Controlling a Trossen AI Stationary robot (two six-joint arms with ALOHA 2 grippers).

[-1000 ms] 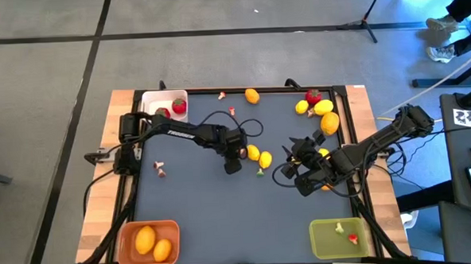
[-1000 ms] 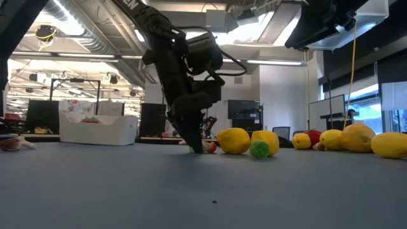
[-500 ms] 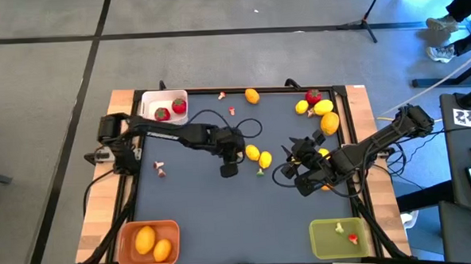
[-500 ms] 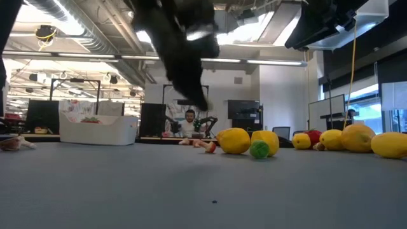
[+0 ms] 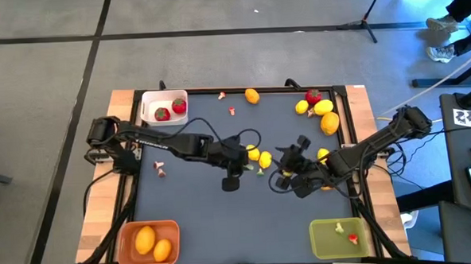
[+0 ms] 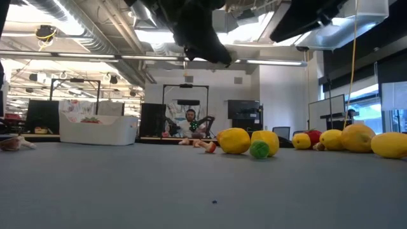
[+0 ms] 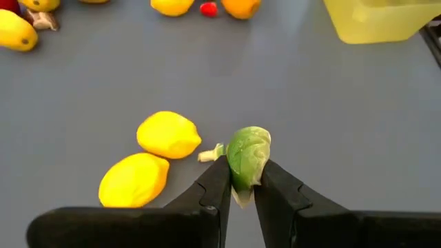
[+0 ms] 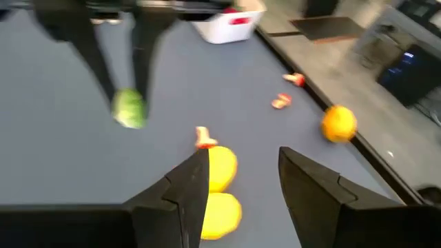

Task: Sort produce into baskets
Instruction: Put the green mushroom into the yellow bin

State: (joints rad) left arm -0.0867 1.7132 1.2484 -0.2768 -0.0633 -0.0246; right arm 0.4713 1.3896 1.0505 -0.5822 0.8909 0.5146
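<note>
Held piece: a small green leafy bit, lifted off the table
Left gripper: fingers pinched on the green bit, mid-table, just beside two lemons
Right gripper: fingers apart, nothing between them, hovering near the same lemons
White basket: far left corner, two strawberries inside
Orange basket: near left, two citrus inside
Olive-green basket: near right, small bits inside
</note>
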